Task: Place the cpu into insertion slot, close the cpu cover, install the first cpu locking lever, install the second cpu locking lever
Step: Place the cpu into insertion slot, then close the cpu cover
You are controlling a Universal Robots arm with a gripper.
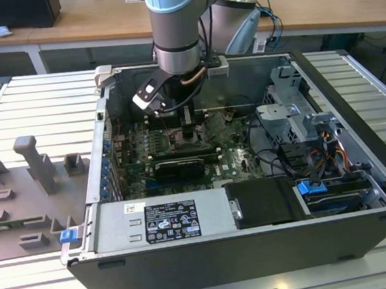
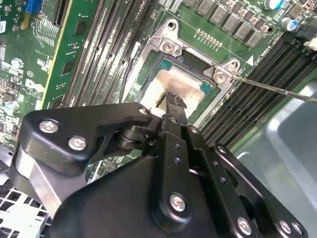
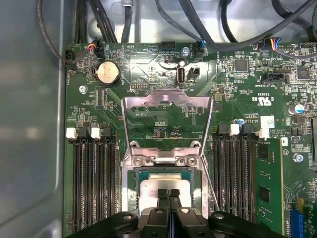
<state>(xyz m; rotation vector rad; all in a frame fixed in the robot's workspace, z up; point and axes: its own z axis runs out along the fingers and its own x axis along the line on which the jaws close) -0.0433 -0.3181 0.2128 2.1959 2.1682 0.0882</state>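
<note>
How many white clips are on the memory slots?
4 white clips in the first wrist view: two on one side of the insertion slot, two on the other. The gripper may hide more.

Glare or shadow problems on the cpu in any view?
Second wrist view: glare washes the cpu face near white, right by the tips of the hand. First wrist view: cpu evenly lit and pale, with a mild sheen on the open cpu cover. Exterior view: the arm overhangs the case, and the motherboard beneath it sits in shade.
</note>
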